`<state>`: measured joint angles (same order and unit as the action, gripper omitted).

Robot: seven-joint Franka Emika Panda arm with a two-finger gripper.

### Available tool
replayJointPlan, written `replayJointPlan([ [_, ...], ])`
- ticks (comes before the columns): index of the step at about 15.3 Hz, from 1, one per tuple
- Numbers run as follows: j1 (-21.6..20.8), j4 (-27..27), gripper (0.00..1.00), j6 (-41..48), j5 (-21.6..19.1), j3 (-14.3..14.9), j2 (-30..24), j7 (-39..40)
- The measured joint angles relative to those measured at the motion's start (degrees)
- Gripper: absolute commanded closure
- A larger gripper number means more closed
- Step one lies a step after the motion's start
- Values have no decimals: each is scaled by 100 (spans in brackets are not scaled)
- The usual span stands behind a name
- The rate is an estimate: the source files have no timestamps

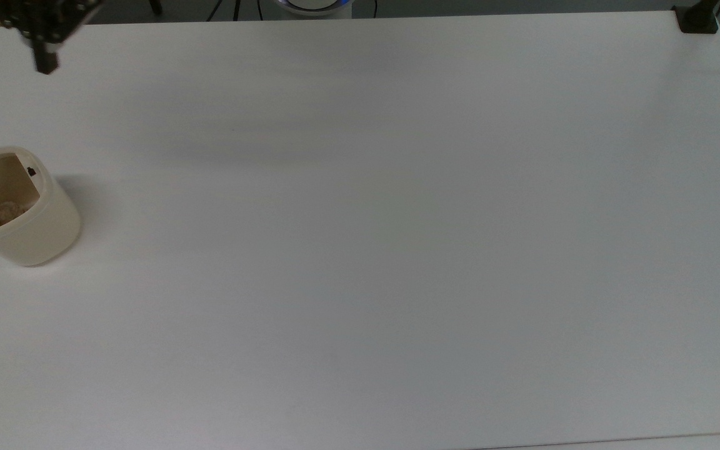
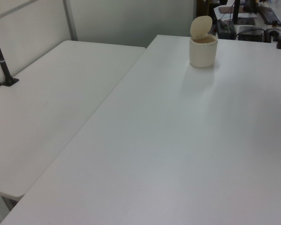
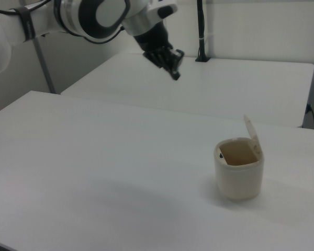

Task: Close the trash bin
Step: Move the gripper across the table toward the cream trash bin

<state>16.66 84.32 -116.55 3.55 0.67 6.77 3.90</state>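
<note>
The trash bin [image 1: 29,231] is a cream rounded tub at the top view's left edge, with crumpled paper [image 1: 5,214] inside and a small black tab [image 1: 30,170] at its rim. Its lid [image 2: 201,26] stands upright and open on the bin [image 2: 203,51] in the left view. In the right view the lid [image 3: 251,134] tilts up behind the bin [image 3: 239,178]. My gripper [image 1: 44,62] hangs shut and holds nothing near the table's far edge, well beyond the bin in the top view. In the right view the gripper [image 3: 175,72] is high, up and left of the bin.
The white table [image 1: 397,250] spreads wide to the top view's right of the bin. A black clamp [image 1: 697,19] sits at its far right corner. A second white table [image 2: 51,98] with a black pole [image 2: 1,58] adjoins in the left view.
</note>
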Motion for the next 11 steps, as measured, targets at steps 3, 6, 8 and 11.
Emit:
replayJointPlan([
  [3,280,-1,100,-551,-210,4,85,-80],
  [6,384,0,100,-967,-267,28,291,-266],
  [8,531,-1,100,-1342,-462,88,452,-329],
  [11,819,-4,100,-1891,-587,183,657,-329],
])
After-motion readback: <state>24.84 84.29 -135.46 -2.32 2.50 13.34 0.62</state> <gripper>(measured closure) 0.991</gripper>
